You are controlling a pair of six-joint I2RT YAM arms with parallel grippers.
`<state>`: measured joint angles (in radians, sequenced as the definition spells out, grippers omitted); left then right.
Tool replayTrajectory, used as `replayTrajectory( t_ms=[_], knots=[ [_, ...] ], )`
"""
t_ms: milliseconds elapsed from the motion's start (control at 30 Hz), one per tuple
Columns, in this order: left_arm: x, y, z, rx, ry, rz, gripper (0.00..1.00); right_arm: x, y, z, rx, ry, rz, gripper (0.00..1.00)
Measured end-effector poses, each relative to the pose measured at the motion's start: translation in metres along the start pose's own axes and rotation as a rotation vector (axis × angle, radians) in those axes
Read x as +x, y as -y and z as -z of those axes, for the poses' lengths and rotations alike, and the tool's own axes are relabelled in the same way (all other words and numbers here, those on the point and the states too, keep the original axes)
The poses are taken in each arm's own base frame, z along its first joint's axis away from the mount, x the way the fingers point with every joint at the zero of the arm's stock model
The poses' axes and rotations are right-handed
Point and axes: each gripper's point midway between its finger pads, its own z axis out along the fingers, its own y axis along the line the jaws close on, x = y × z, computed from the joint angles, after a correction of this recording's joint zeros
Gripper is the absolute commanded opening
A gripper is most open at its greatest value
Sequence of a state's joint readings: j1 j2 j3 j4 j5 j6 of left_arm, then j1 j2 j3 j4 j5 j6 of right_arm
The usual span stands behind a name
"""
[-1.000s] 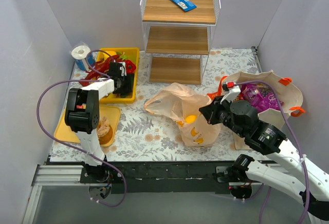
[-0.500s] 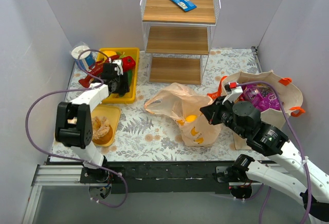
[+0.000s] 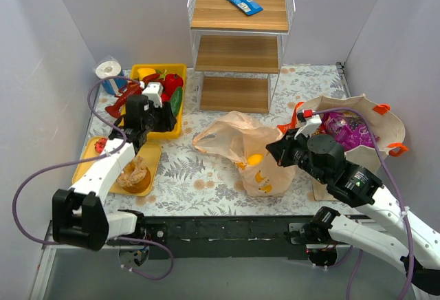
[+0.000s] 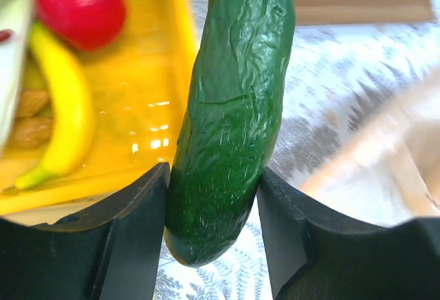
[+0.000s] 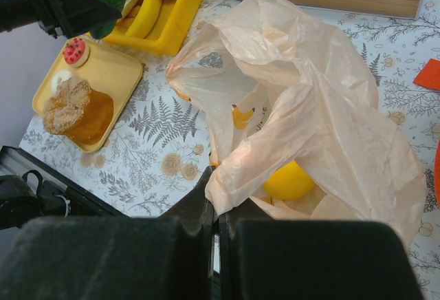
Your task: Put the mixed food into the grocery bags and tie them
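Over the tray's (image 4: 141, 100) edge, the left gripper (image 4: 214, 197) clamps the cucumber (image 4: 237, 93); the right gripper (image 5: 216, 212), closed tight, pinches the peach bag's (image 5: 330, 128) rim.

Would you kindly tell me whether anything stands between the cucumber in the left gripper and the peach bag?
Nothing visible does. The cucumber, clamped in the left gripper, sits at the yellow bin's right rim; only bare floral tablecloth lies between it and the peach bag, whose edge the right gripper pinches.
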<state>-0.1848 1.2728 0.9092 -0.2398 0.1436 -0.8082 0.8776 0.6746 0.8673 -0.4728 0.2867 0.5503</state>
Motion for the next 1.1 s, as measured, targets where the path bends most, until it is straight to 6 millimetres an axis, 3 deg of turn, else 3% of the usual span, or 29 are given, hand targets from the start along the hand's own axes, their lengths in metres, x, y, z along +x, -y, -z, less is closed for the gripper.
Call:
replayTrajectory(
  t_ms=[33,100,200,233,367,567,667,767,933,1100],
  knots=[
    [0.002,0.008,0.005,0.025,0.007,-0.016,0.33,0.0,0.0,0.0,0.001,-0.001,0.0,0.01],
    [0.007,0.044,0.02,0.12,0.042,-0.101,0.35,0.0,0.0,-0.001,0.002,-0.001,0.001,0.01],
    [0.019,0.133,0.054,0.387,0.102,-0.285,0.34,0.0,0.001,-0.001,0.004,-0.001,0.004,0.01],
    [0.025,0.153,0.065,0.454,0.115,-0.329,0.34,0.0,0.001,-0.001,0.004,-0.001,0.005,0.01],
    [0.043,0.194,0.087,0.583,0.133,-0.432,0.34,0.0,0.001,-0.001,0.004,-0.001,0.005,0.01],
    [0.091,0.233,0.097,0.678,0.066,-0.561,0.34,-0.001,0.0,0.001,0.0,0.004,0.004,0.01],
    [0.12,0.24,0.085,0.658,0.0,-0.64,0.34,-0.002,0.0,0.002,-0.005,0.01,0.002,0.01],
    [0.141,0.231,0.059,0.581,-0.072,-0.707,0.34,-0.003,-0.001,0.003,-0.01,0.012,0.001,0.01],
    [0.14,0.232,0.029,0.506,-0.09,-0.793,0.34,0.0,-0.005,0.002,-0.029,-0.005,0.002,0.01],
    [0.118,0.242,0.019,0.478,-0.01,-0.857,0.37,-0.001,-0.006,0.004,-0.036,0.0,0.001,0.01]
  ],
)
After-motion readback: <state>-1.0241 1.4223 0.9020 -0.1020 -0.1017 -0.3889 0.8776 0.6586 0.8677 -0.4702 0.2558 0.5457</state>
